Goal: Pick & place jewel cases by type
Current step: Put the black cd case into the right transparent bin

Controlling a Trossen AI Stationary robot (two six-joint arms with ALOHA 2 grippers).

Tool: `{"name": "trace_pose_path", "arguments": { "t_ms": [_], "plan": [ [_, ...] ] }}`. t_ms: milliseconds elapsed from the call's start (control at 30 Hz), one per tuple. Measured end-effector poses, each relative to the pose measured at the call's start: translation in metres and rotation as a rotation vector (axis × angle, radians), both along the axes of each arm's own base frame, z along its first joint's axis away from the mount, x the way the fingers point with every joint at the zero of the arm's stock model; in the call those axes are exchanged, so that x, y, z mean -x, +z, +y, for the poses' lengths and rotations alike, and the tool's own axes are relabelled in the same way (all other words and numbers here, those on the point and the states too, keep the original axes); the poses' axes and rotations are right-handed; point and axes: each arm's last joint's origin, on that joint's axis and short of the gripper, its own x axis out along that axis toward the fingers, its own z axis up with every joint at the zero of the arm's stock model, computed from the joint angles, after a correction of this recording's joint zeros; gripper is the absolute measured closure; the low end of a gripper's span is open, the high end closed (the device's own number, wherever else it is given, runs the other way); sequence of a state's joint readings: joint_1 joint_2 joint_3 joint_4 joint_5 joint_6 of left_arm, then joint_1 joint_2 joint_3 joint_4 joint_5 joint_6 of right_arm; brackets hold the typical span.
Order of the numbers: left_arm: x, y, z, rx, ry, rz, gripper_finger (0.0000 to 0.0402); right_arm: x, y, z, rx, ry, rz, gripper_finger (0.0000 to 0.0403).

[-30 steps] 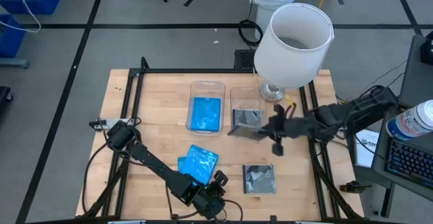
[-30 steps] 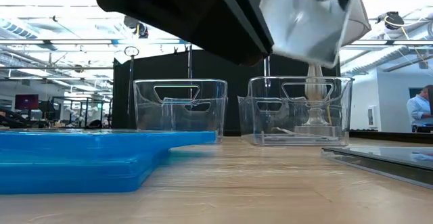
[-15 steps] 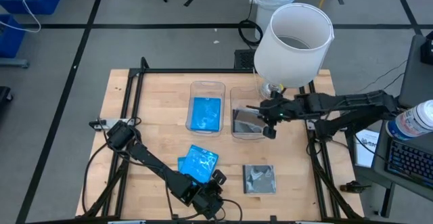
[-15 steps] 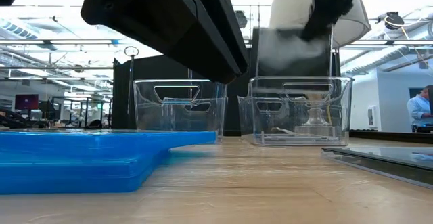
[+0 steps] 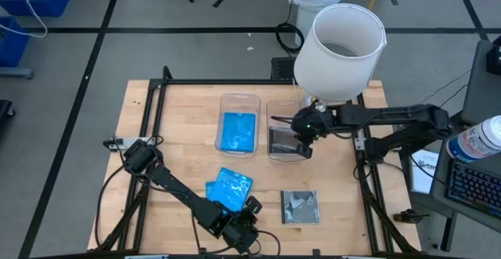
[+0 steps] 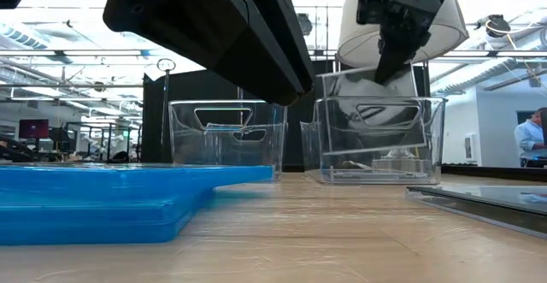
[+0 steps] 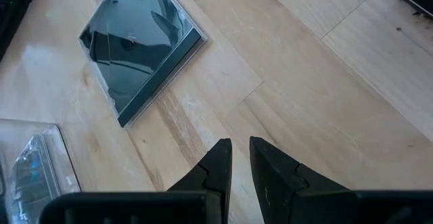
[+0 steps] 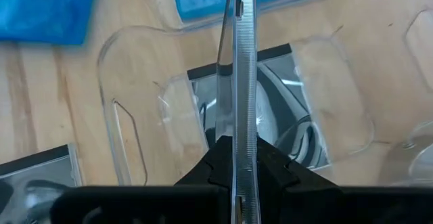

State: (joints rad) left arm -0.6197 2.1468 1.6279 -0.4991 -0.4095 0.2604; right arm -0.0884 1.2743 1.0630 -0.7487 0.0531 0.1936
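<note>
High view, right gripper (image 5: 304, 138): reaches in from the right over the right clear bin (image 5: 273, 154), clamped on a clear square case.
High view, bins: left clear bin (image 5: 239, 99) holds a blue case (image 5: 239, 131); right one shows a dark square case on its floor.
High view, table (image 5: 180, 110): two blue cases (image 5: 229, 188) stacked at the front, a square disc case (image 5: 300, 206) lying flat to their right.
High view, left gripper (image 5: 252, 212): parked low at the front edge, just beside the blue stack.
Low view: held case (image 6: 372, 108) tilted, lower part already inside the right bin (image 6: 380, 176); blue stack (image 6: 102, 197) close at left; person at far right in the room.
Left wrist view: fingers (image 7: 215, 166) almost together, nothing between them, above bare wood; square disc case (image 7: 139, 45) ahead.
Right wrist view: fingers (image 8: 220, 160) pinching the clear case (image 8: 242, 68) edge-on, over the bin (image 8: 118, 116) with another disc case (image 8: 270, 109) inside.
</note>
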Motion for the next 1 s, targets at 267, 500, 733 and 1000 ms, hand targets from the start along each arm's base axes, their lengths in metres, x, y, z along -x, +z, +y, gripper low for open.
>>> {"name": "trace_pose_path", "arguments": {
  "t_ms": [267, 500, 733, 1000],
  "plan": [
    [0.0, 0.0, 0.0, -0.001, 0.0, 0.001, 0.0339, -0.01, -0.02, -0.008, -0.008, -0.022, 0.037, 0.0383],
    [0.0, 0.0, 0.0, -0.002, 0.001, 0.004, 0.0339, -0.009, -0.028, -0.013, -0.002, -0.018, 0.075, 0.038],
    [0.0, 0.0, 0.001, -0.002, 0.003, 0.004, 0.0339, -0.009, -0.028, -0.014, 0.074, 0.018, 0.093, 0.0354],
    [0.0, 0.0, 0.001, -0.002, 0.005, 0.004, 0.0339, -0.008, -0.028, -0.018, 0.19, -0.011, 0.118, 0.0322]
  ]
}}
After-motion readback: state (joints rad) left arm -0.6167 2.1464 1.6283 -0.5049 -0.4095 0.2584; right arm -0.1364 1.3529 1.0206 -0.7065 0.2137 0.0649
